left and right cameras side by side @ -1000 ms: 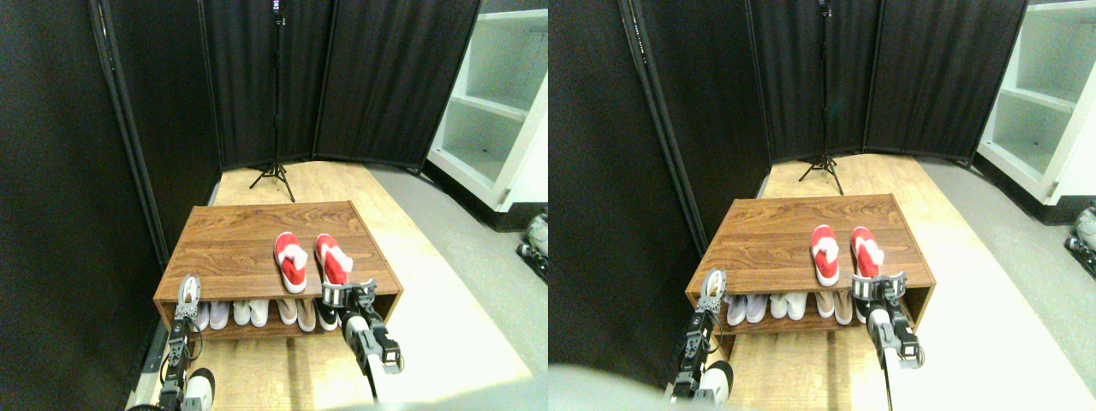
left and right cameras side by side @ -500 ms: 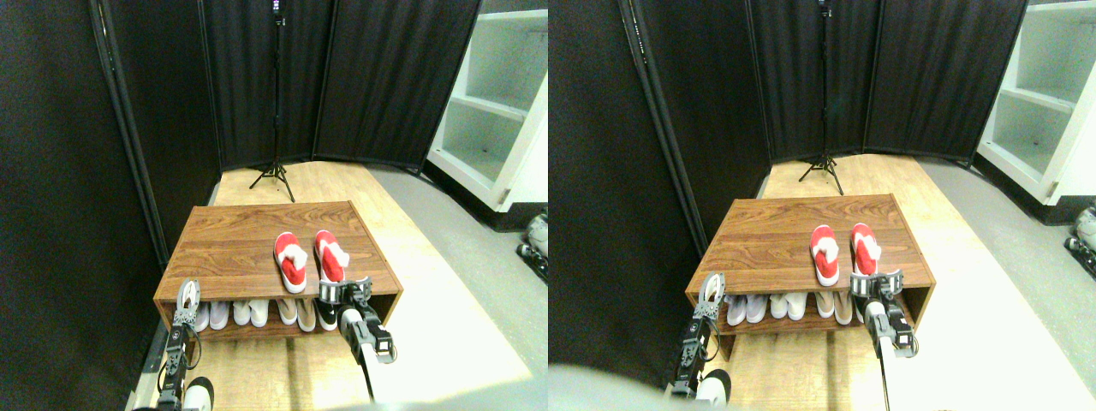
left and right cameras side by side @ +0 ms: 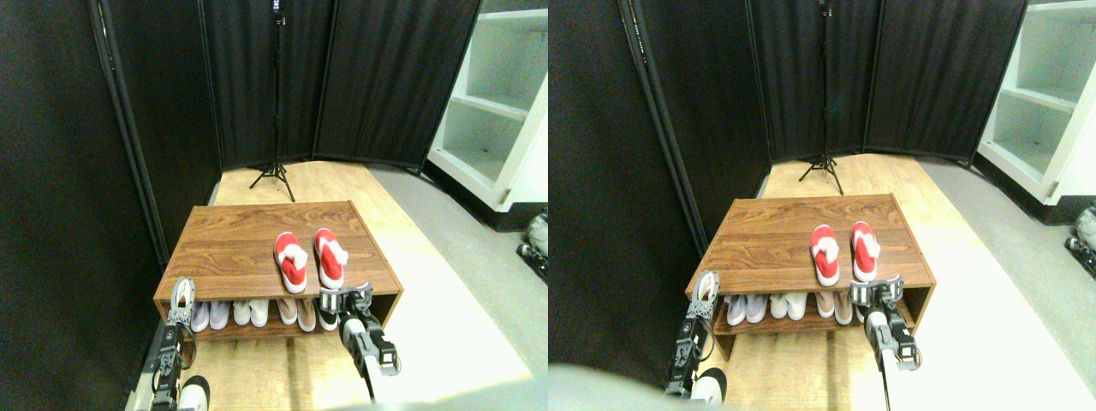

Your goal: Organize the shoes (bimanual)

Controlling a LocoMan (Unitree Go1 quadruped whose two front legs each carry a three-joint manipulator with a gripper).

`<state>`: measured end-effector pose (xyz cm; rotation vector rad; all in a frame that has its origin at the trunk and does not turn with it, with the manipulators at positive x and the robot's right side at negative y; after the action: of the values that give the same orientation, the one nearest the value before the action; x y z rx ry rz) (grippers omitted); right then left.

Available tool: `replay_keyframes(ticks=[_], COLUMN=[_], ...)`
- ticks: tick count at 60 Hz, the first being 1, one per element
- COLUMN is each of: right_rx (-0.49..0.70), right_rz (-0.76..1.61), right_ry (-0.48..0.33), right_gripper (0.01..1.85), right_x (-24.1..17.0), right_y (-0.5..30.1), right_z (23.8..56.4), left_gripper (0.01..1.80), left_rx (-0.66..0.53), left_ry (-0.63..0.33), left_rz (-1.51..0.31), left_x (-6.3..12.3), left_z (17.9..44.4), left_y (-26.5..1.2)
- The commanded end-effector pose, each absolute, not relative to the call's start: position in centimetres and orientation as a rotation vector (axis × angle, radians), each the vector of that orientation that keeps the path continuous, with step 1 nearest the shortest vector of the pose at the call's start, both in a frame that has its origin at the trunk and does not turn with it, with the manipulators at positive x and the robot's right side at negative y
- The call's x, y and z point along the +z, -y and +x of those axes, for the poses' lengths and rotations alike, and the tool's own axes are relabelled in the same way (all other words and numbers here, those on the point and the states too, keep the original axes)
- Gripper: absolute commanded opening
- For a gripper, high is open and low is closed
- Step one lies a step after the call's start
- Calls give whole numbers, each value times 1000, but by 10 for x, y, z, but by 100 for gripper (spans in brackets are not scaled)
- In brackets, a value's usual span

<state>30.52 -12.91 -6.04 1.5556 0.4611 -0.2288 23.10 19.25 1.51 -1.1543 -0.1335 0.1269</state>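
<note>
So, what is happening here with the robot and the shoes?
A four-legged robot is tidying a pair of red slip-on sneakers on top of a wooden shoe rack. They lie side by side near its front edge. The right gripper sits just in front of the right sneaker, at the rack's edge. The left gripper waits at the rack's front left corner.

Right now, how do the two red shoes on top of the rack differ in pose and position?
The left red shoe lies clear of both pincers; the right red shoe has the right pincer just below its near end. The left shoe sits nearer the middle of the wooden rack, the right shoe nearer its right edge. Both lie side by side, lengthwise, on the top.
</note>
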Motion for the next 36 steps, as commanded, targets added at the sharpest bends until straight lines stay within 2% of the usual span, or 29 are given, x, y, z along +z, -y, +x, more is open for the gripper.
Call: replay_keyframes(ticks=[1, 15, 25, 29, 30, 32, 36], right_rx=[-157, -106, -75, -92, -108, -112, -173], right_rz=[1566, 1553, 1569, 1558, 1573, 1569, 1575], right_ry=[-397, -350, -286, -252, -225, -217, -139], right_gripper=[152, 169, 167, 159, 145, 140, 107], right_x=[-40, -16, -5, -3, -1, -1, -1], right_y=[131, 142, 154, 158, 162, 164, 172], right_z=[297, 275, 269, 269, 269, 269, 273], left_gripper=[1, 1, 1, 1, 1, 1, 1], left_rx=[107, 89, 95, 96, 90, 90, 89], left_ry=[157, 148, 151, 153, 149, 146, 145], left_rz=[-1159, -1171, -1184, -1180, -1186, -1195, -1185], left_x=[18, 17, 17, 16, 16, 16, 16], left_z=[234, 239, 242, 243, 243, 243, 243], left_y=[-191, -190, -188, -188, -188, -188, -188])
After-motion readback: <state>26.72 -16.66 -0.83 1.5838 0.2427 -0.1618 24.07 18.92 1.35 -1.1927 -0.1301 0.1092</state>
